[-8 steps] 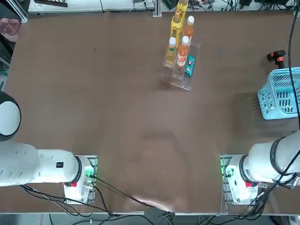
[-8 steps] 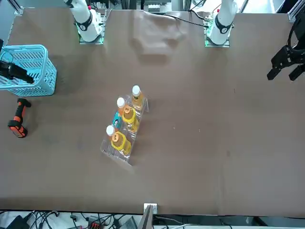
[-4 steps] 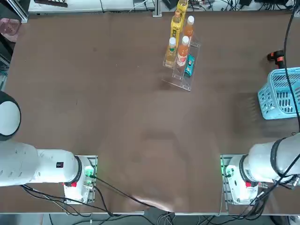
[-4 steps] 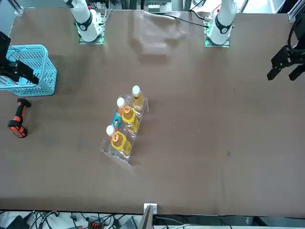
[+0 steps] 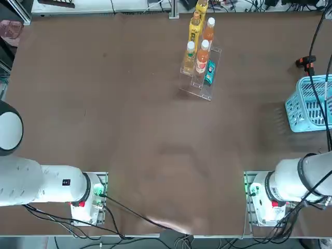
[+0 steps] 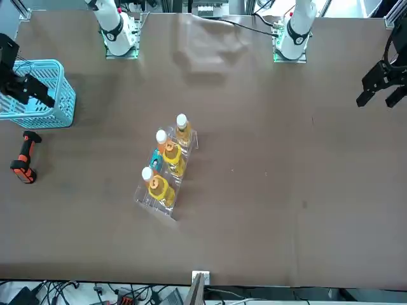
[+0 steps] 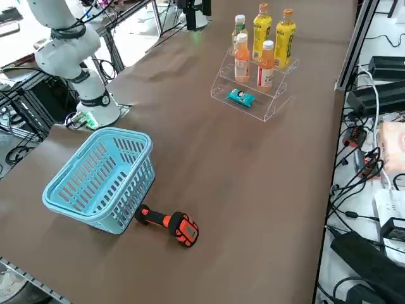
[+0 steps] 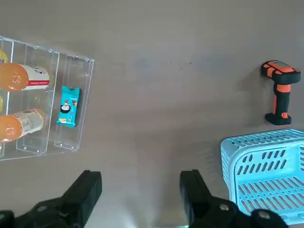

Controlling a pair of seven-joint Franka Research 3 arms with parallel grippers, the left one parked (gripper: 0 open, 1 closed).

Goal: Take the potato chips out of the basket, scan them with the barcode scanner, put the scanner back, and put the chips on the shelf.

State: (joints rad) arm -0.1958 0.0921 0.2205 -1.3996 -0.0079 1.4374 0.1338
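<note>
The teal-blue potato chips (image 8: 69,106) lie flat on the lowest step of the clear shelf (image 8: 71,143), beside orange and yellow bottles; they also show in the top view (image 5: 209,72) and the right side view (image 7: 240,97). The light-blue basket (image 7: 101,177) stands with nothing in it near the table's right edge. Just beyond the basket, the black and orange barcode scanner (image 7: 171,225) lies on the table. My right gripper (image 8: 141,183) hangs open and holds nothing, high over the basket (image 6: 54,105) at the left edge of the front view (image 6: 28,89).
Orange bottles (image 5: 202,54) and yellow bottles (image 5: 195,28) stand on the shelf's upper steps. Cables and power supplies (image 7: 373,95) lie along the table's far edge. The right arm's base (image 5: 264,199) is bolted at the near right.
My right gripper has barely moved over the basket, staying open. Chips, scanner and basket have not moved.
</note>
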